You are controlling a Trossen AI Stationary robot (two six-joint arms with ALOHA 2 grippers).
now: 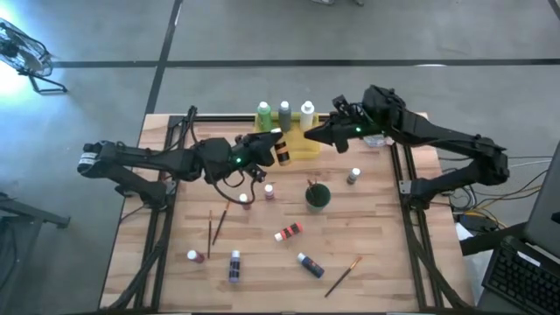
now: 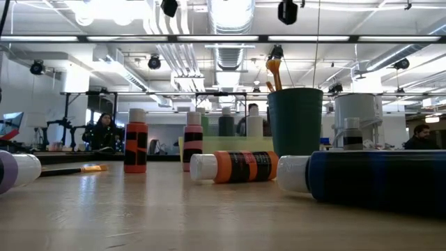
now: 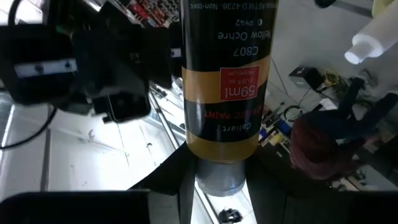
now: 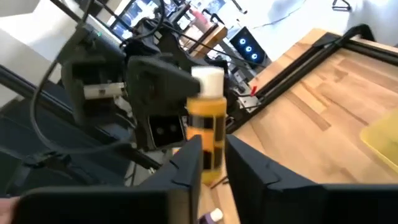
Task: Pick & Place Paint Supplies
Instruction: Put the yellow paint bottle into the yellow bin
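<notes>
Several paint bottles (image 1: 288,232) scattered on wooden table (image 1: 385,262), industrial room behind

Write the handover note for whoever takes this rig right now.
Left gripper: shut on the yellow ochre bottle, next to the yellow tray.
Right gripper: starting to open, fingers reaching toward that same bottle.
Done: three bottles stand at the tray's far side; brush ends show in the green cup.
Left: several loose bottles and three paintbrushes on the table.
</notes>
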